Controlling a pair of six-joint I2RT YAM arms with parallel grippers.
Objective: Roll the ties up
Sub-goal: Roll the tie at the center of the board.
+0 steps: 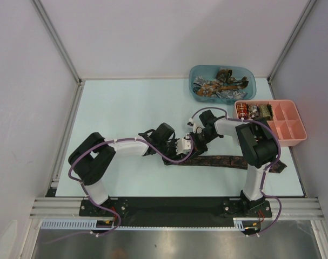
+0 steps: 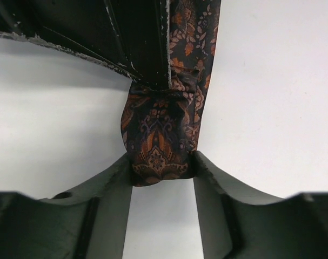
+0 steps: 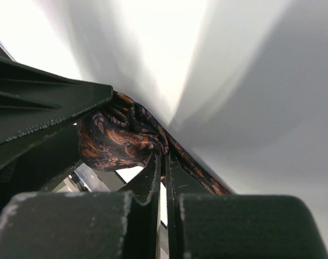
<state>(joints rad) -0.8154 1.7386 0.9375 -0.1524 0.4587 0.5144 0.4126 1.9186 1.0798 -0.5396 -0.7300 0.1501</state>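
Left pincer (image 2: 162,164) closes around and right pincer (image 3: 164,159) clenches 1 patterned tie (image 1: 223,161) on pale table (image 1: 126,102), apparently white-walled.

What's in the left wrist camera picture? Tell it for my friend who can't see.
The left pincer is closing around the bunched-up end of a dark tie with orange leafy patterns, right in the middle of the picture. The rest of the tie runs up to the top edge, and the black right pincer pinches it just above the bunch, over a plain white table.
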